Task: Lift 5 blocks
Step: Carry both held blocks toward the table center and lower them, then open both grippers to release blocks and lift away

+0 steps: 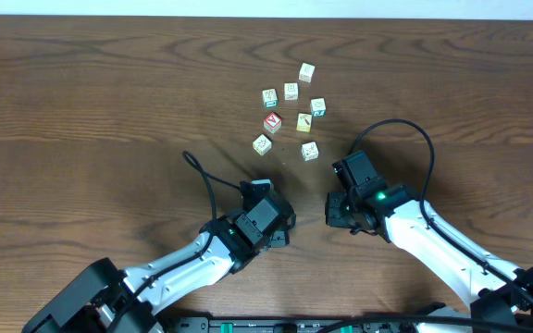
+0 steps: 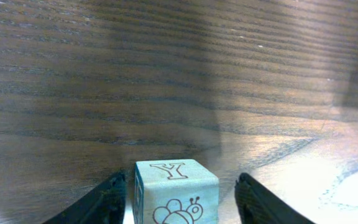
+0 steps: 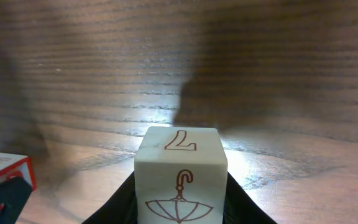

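Your right tool (image 3: 180,200) grips the umbrella block (image 3: 180,163); set it down next, I think. Your left tool (image 2: 180,191) is open around the bee block (image 2: 174,200).

In the left wrist view I read the letter "Y" on top of the pale blue block (image 2: 176,190). In the right wrist view the cream block (image 3: 180,171) shows on top a sign like "7".
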`<move>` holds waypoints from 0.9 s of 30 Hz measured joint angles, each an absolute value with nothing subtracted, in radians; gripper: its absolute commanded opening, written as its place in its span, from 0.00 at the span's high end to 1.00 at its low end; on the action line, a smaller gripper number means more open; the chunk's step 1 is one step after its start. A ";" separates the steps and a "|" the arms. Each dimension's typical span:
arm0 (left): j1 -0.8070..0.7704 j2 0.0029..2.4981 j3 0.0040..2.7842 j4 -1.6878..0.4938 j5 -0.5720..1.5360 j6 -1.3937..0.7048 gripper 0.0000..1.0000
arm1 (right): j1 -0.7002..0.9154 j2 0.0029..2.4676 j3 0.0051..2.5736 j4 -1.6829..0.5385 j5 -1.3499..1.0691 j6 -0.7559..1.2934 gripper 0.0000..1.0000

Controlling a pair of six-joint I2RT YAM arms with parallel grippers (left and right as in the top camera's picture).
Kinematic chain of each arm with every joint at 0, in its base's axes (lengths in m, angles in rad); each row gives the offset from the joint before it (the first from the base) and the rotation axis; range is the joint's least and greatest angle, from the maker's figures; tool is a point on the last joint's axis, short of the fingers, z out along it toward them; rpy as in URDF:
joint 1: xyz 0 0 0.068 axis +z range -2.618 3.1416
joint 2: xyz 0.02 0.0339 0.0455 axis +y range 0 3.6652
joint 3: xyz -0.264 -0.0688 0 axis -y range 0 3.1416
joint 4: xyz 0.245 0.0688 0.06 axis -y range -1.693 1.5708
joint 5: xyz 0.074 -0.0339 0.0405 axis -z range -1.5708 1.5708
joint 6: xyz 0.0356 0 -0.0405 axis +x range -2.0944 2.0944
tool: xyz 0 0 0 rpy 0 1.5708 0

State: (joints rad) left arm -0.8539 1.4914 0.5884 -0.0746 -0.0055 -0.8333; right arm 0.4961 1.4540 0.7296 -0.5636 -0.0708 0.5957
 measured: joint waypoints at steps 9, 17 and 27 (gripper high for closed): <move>-0.853 1.345 0.614 -0.110 0.001 -0.754 0.19 | 0.496 1.454 0.679 -0.549 -0.071 0.596 0.99; -0.731 1.180 0.635 -0.244 -0.028 -0.660 0.18 | 0.496 1.455 0.678 -0.519 -0.118 0.585 0.99; -0.387 1.189 0.635 -0.232 -0.062 -0.458 0.18 | 0.536 1.455 0.677 -0.450 -0.195 0.572 0.98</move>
State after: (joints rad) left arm -0.3866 1.1892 0.6350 -0.2317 -0.0616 -0.4576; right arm 0.5362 1.4551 0.6773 -0.4503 -0.1947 0.5716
